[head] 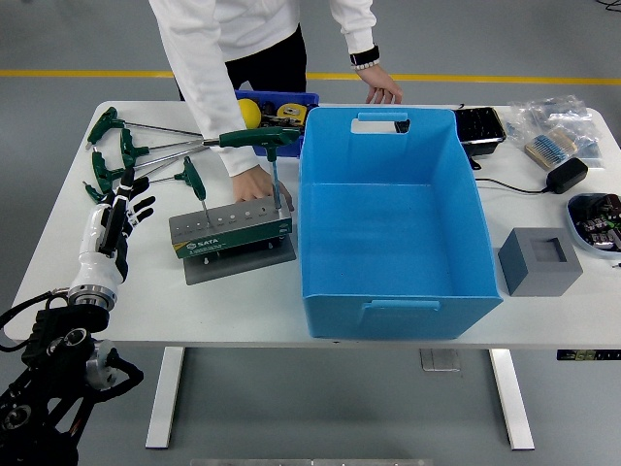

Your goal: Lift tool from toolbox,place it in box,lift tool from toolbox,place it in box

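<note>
Step one hasn't really kicked off yet, as far as I can judge: the left hand point(114, 216) sits low over the surface point(58, 252) with its fingers spread and nothing in them. Just to its right and slightly nearer me is the grey tool stand point(231, 231), with two green T-handle tools upright in it: a short one point(195, 182) on the end nearest the hand and a taller one point(267, 146) at the far end. More green-handled tools point(121, 146) lie loose just beyond the fingertips. The blue box point(393, 218) is empty and stands well off to the hand's right, past the stand. A person leaning in from the far side has one hand point(254, 184) down right behind the stand and the other point(384, 93) at the box's back rim. Next move, I'd guess, is reaching right to close around the nearer handle and pull it straight up, but that person's hand is close, so careful. The right arm isn't visible.
</note>
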`<action>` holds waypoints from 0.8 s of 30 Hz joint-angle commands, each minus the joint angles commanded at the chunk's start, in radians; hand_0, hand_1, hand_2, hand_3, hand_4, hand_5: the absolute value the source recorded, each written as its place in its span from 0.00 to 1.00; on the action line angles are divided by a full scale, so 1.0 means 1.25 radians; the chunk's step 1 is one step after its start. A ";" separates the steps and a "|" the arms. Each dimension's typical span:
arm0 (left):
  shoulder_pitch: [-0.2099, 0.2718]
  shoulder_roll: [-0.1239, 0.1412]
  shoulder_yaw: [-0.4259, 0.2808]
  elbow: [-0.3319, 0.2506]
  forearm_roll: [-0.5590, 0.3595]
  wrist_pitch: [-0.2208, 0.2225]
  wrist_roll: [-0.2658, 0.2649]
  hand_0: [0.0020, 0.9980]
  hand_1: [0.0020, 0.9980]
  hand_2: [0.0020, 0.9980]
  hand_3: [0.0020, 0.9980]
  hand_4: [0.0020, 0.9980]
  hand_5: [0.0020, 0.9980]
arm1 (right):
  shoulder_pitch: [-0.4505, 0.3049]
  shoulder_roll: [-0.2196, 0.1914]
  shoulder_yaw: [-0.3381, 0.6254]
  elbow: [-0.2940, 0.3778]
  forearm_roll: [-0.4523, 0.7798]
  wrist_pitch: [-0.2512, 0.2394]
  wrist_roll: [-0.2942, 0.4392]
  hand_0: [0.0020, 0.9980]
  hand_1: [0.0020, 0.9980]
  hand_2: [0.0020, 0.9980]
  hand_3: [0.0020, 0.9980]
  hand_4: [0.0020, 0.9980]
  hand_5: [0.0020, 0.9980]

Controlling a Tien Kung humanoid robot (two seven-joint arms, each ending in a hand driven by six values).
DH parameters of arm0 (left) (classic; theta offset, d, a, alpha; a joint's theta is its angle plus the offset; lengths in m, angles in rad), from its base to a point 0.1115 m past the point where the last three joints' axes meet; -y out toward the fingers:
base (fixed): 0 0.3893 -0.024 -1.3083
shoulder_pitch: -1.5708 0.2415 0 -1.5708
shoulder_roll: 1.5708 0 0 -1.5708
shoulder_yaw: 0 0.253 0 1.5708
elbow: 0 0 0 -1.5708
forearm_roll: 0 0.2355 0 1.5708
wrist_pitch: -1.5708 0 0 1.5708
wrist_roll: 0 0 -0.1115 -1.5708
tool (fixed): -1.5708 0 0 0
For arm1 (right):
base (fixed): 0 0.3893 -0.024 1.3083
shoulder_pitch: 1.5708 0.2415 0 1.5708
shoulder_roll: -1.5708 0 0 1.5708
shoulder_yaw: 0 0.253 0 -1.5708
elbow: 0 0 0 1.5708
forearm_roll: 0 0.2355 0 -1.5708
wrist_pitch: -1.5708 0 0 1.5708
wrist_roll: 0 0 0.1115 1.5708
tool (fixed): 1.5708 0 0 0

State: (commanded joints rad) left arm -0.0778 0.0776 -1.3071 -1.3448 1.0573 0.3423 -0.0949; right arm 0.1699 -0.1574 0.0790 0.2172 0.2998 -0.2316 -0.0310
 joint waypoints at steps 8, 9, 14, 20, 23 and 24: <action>0.001 0.003 0.000 0.000 0.009 -0.001 0.002 0.77 0.78 0.84 0.72 0.97 0.86 | -0.004 0.000 0.002 0.001 -0.012 0.001 -0.002 0.72 0.75 0.79 0.62 0.85 0.77; 0.000 0.003 0.000 -0.001 0.014 -0.002 0.005 0.77 0.78 0.84 0.72 0.97 0.86 | -0.005 0.000 0.001 0.001 -0.011 0.002 -0.001 0.72 0.75 0.79 0.62 0.85 0.77; 0.001 0.007 -0.004 -0.018 0.050 -0.002 0.013 0.77 0.78 0.84 0.72 0.97 0.85 | -0.008 0.002 0.007 0.001 -0.024 0.002 -0.004 0.72 0.75 0.79 0.62 0.85 0.77; -0.017 0.042 -0.008 -0.116 0.244 -0.023 0.087 0.78 0.79 0.85 0.73 0.98 0.84 | -0.010 0.003 0.025 -0.001 -0.057 0.003 -0.013 0.72 0.75 0.79 0.63 0.85 0.77; -0.044 0.073 0.033 -0.152 0.342 -0.023 0.139 0.85 0.85 0.92 0.79 1.00 0.77 | -0.009 0.003 0.028 -0.001 -0.069 0.003 -0.016 0.72 0.75 0.79 0.63 0.85 0.77; -0.066 0.092 0.063 -0.169 0.379 -0.019 0.160 0.85 0.85 0.92 0.79 1.00 0.77 | -0.009 0.003 0.030 -0.001 -0.070 0.003 -0.016 0.72 0.75 0.79 0.63 0.85 0.77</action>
State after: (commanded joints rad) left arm -0.1600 0.1923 -1.2279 -1.5558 1.5309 0.3185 0.1057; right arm 0.1586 -0.1541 0.1160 0.2163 0.2125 -0.2273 -0.0514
